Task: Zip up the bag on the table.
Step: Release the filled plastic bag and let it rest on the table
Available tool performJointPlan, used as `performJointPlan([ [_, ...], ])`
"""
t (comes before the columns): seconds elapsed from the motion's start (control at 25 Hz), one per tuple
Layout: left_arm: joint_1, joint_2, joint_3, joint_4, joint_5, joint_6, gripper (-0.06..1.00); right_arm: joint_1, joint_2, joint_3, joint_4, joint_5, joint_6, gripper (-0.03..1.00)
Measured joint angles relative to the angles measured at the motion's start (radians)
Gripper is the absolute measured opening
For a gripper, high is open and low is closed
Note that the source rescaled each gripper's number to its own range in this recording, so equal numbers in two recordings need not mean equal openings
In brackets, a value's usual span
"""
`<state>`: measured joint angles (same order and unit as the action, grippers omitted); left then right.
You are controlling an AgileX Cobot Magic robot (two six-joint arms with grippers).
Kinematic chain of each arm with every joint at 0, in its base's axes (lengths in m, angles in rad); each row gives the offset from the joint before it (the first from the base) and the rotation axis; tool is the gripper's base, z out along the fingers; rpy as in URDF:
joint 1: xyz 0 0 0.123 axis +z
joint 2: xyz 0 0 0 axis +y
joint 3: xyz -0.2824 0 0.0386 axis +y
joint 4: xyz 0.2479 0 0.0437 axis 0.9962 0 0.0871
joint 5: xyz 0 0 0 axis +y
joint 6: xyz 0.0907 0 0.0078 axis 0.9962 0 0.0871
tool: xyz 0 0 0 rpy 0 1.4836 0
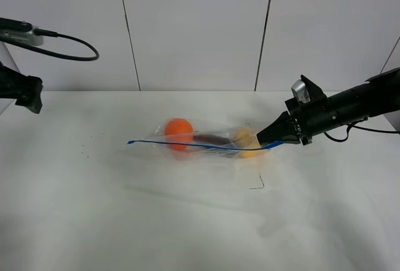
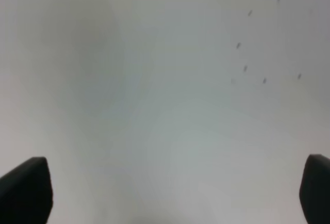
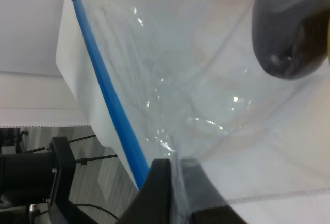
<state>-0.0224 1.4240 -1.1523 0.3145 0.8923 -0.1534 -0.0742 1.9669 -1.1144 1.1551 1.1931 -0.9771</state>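
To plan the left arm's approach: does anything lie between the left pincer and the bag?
Nothing visible does. Between the left pincer and the bag the table shows only tiny dark specks. The right pincer grips the bag's far end.

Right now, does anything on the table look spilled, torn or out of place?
Nothing spilled or torn. The bag lies on the table, toys inside, one end pinched by the right hand. Small dark specks mark the table.

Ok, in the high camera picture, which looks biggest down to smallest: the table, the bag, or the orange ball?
1. table, by far the largest
2. bag
3. orange ball, inside the bag
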Motion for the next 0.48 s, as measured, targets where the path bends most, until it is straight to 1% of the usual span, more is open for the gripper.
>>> performJointPlan([
  [0.08, 0.056, -0.02, 0.0, -0.059, 0.038, 0.066, 1.0, 0.0, 0.0, 0.0, 0.0, 0.0, -0.001, 0.0],
  [0.16, 0.092, -0.052, 0.009, -0.098, 0.057, 0.092, 1.0, 0.0, 0.0, 0.0, 0.0, 0.0, -0.001, 0.0],
  [0.24, 0.108, -0.091, 0.027, -0.107, 0.06, 0.101, 1.0, 0.0, 0.0, 0.0, 0.0, 0.0, -0.001, 0.0],
  [0.48, 0.112, -0.263, 0.138, -0.118, 0.046, 0.107, 1.0, 0.0, 0.0, 0.0, 0.0, 0.0, -0.002, 0.0],
])
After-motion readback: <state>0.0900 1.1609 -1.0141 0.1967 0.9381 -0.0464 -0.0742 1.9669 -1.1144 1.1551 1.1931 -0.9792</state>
